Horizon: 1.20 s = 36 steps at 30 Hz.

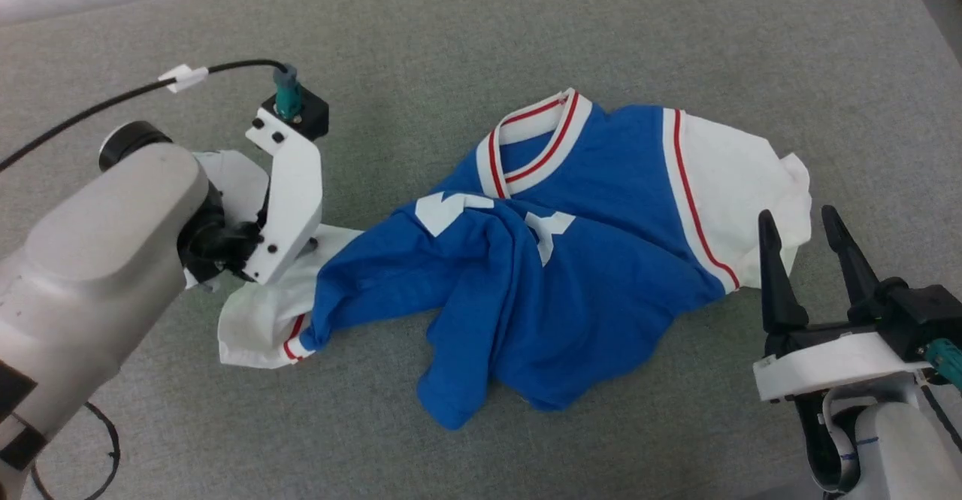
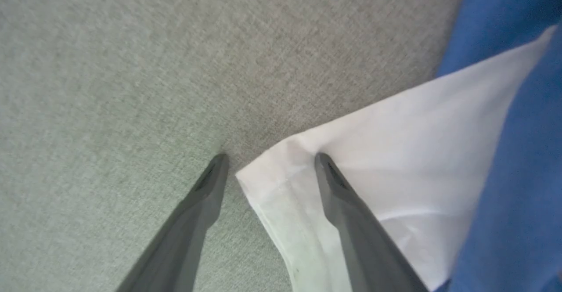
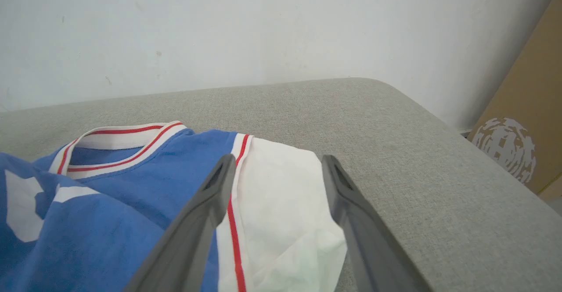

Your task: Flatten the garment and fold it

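Crumpled garment (image 1: 571, 274) mid-frame on grey cloth surface (image 1: 451, 34); looks soft, light, limp, prob. bunches if dragged; L gripper (image 2: 270, 160) spread astride white sleeve corner (image 2: 281, 182), R gripper (image 1: 798, 218) spread, empty, lower right nr other sleeve (image 1: 736, 177), so sleeve edges = best holds.

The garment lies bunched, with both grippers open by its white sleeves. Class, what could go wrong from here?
1. The left gripper straddles only the corner of the left-hand sleeve; closing there could slip off the hem.
2. The garment has its blue body twisted over the lettering; pulling the sleeves alone may leave that fold.
3. The right gripper may pinch doubled layers of the rumpled right-hand sleeve.
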Available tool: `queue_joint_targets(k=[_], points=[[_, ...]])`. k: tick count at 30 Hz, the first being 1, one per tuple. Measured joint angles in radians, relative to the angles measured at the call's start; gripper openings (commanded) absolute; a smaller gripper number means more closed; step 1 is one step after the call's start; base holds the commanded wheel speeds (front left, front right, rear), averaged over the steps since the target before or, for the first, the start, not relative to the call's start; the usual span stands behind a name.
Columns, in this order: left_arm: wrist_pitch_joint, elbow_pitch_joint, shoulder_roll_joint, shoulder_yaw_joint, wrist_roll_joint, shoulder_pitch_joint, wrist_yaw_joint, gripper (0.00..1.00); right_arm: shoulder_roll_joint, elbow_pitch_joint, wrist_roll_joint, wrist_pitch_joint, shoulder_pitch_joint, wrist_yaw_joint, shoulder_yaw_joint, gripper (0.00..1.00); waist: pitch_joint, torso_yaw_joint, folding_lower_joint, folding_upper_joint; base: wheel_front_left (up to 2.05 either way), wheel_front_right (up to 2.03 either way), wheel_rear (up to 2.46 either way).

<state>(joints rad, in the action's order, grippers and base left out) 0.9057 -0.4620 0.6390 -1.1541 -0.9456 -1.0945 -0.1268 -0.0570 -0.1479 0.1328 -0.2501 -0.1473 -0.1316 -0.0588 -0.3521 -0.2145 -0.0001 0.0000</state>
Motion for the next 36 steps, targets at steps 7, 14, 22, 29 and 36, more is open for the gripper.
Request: queue_joint_targets(k=[7, 14, 22, 29, 36], points=[[-0.072, -0.058, -0.009, 0.055, -0.108, -0.006, 0.0, 0.0, 0.001, -0.002, -0.003, -0.006, -0.013, 0.0, -0.021, 1.0, -0.021, 0.011, 0.0002, 0.0, 0.0, 0.0, 0.0], [-0.325, -0.117, -0.027, 0.114, -0.093, 0.052, 0.049, 0.0, -0.002, -0.011, -0.02, -0.006, -0.01, 0.0, -0.027, 1.0, 0.021, 0.048, 0.0003, 0.0, 0.0, 0.0, 0.0], [-0.674, -0.146, -0.006, 0.247, -0.088, 0.109, 0.151, 0.0, -0.014, -0.007, -0.033, 0.013, 0.017, 0.0, -0.026, 1.0, 0.086, 0.114, 0.0001, 0.0, 0.0, 0.0, 0.0], [-0.858, -0.151, 0.037, 0.332, -0.112, 0.21, 0.252, 0.0, -0.025, 0.015, -0.037, 0.046, 0.036, 0.0, -0.025, 1.0, 0.125, 0.182, 0.0001, 0.0, 0.0, 0.0, 0.0], [-0.91, -0.179, 0.046, 0.332, -0.109, 0.296, 0.323, 1.0, -0.028, 0.03, -0.037, 0.065, 0.037, 0.0, -0.008, 1.0, 0.138, 0.231, 0.0001, 0.0, 0.0, 0.0, 0.0]])
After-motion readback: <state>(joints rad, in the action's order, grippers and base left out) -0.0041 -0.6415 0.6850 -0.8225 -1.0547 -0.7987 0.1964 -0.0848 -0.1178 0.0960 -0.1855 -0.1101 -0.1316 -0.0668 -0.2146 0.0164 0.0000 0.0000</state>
